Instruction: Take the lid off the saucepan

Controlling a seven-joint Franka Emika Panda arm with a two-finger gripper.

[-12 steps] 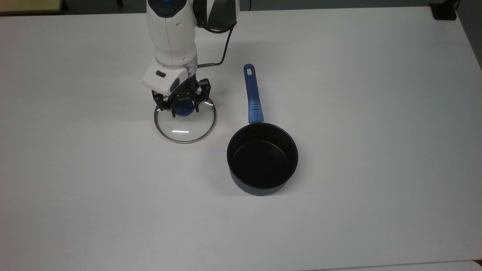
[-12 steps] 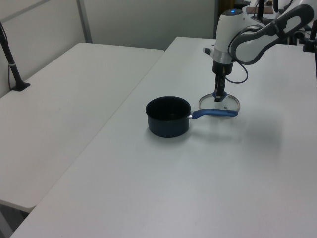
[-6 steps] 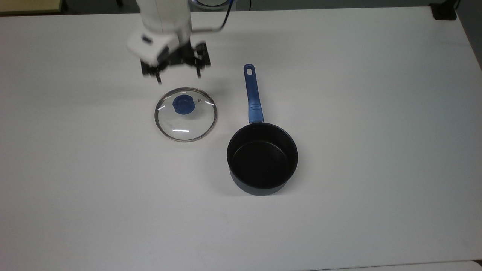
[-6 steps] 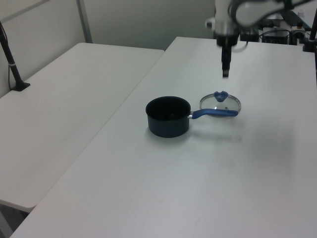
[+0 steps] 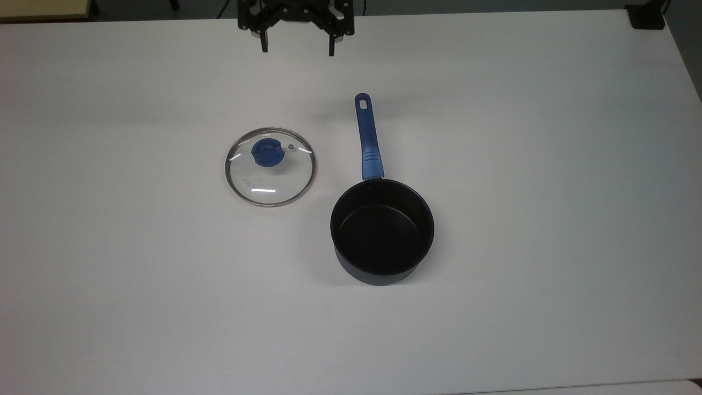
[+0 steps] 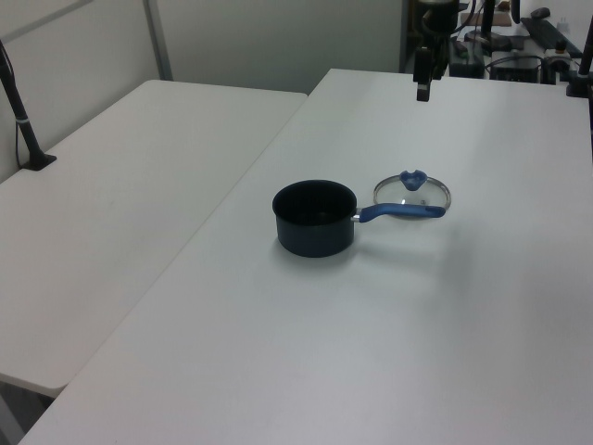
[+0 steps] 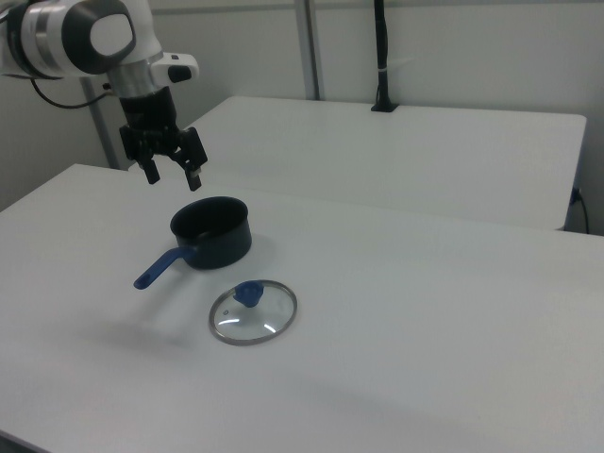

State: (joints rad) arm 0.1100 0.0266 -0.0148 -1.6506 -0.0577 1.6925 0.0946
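Note:
The lid [image 5: 270,167], clear glass with a metal rim and a blue knob, lies flat on the white table beside the saucepan [image 5: 382,231]. The saucepan is dark and uncovered, its blue handle [image 5: 368,137] pointing toward the top view's upper edge. The lid [image 7: 253,313] and the saucepan [image 7: 211,231] sit apart, not touching. My gripper [image 5: 296,46] hangs high above the table, open and holding nothing, well away from the lid. In the right view the gripper [image 7: 172,176] hovers above and to the left of the saucepan. In the left view the gripper [image 6: 422,87] is above the lid [image 6: 411,192].
A second white table [image 6: 120,195] stands beside this one across a narrow gap. A black post with a clamp [image 7: 381,57] rises at its far side. Cables and equipment [image 6: 519,56] sit behind the arm's base.
The gripper let go of the lid's knob, rose, and drew back toward the top view's upper edge. The lid and the saucepan stayed where they were.

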